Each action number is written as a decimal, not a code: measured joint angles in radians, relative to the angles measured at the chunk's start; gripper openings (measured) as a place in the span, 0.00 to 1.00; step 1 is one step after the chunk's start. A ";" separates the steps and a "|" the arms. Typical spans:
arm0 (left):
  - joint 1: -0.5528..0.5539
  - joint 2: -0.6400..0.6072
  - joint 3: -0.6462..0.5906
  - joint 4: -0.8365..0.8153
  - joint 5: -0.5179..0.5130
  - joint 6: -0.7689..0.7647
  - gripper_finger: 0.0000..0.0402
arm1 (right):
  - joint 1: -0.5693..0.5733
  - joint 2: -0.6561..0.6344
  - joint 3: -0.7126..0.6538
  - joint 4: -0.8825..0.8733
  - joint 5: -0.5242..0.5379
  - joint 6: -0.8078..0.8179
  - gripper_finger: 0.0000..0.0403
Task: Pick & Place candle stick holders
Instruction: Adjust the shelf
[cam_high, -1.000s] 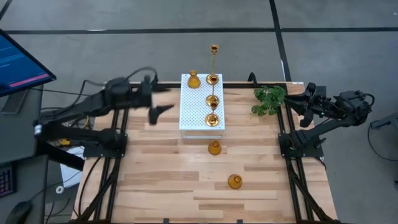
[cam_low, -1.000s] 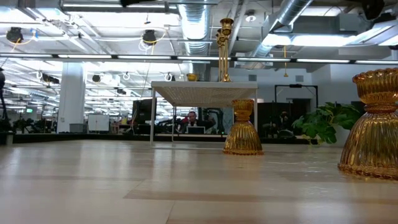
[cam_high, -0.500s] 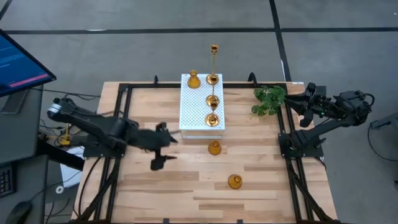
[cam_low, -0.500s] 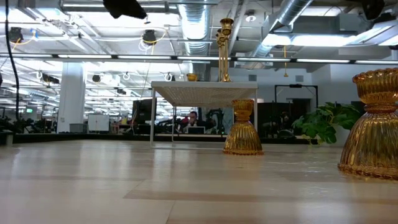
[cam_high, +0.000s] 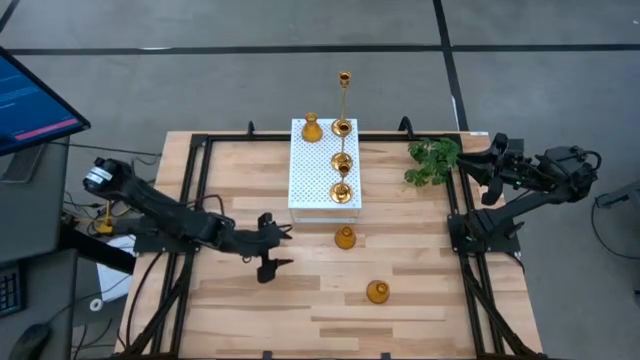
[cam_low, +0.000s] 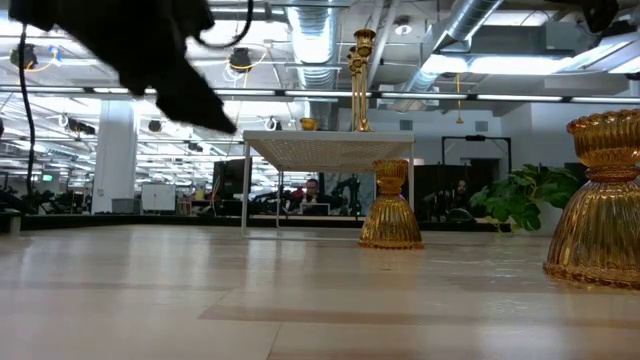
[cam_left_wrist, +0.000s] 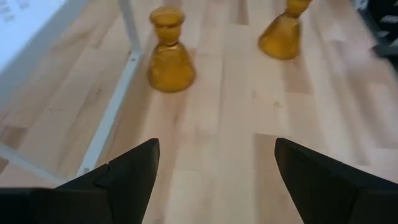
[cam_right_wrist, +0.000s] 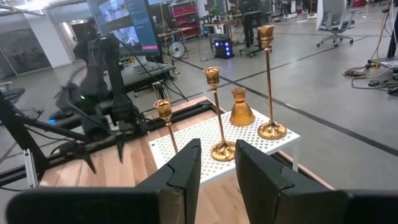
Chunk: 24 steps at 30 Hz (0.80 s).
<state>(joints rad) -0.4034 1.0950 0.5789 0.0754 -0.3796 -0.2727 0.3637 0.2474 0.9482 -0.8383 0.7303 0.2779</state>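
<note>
High view: left gripper (cam_high: 271, 250) has swung down from beside the white perforated box (cam_high: 322, 170) to low over the table (cam_high: 300, 320), fingers spread and empty, near the closer candle stick holder (cam_high: 345, 238); looks like the approach for a pick. Second loose holder (cam_high: 377, 292) sits nearer the front edge, four more on the box. Right gripper (cam_high: 492, 170) parked by the plant (cam_high: 432, 160), fingers nearly closed, empty. Low view: arm now enters top left; open office behind. Left wrist view: both holders ahead on bare wood.
</note>
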 joint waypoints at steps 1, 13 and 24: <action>0.011 0.009 -0.033 0.059 -0.003 0.010 0.79 | 0.000 0.000 0.000 0.000 0.000 0.000 0.23; 0.097 0.268 -0.131 0.555 0.076 0.074 0.79 | 0.000 0.000 0.000 0.001 -0.024 0.003 0.23; 0.173 0.469 -0.090 0.799 0.133 0.109 0.79 | 0.000 0.000 0.000 0.001 -0.027 0.003 0.23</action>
<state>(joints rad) -0.2304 1.5637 0.4888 0.8746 -0.2466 -0.1638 0.3637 0.2474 0.9482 -0.8375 0.7036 0.2813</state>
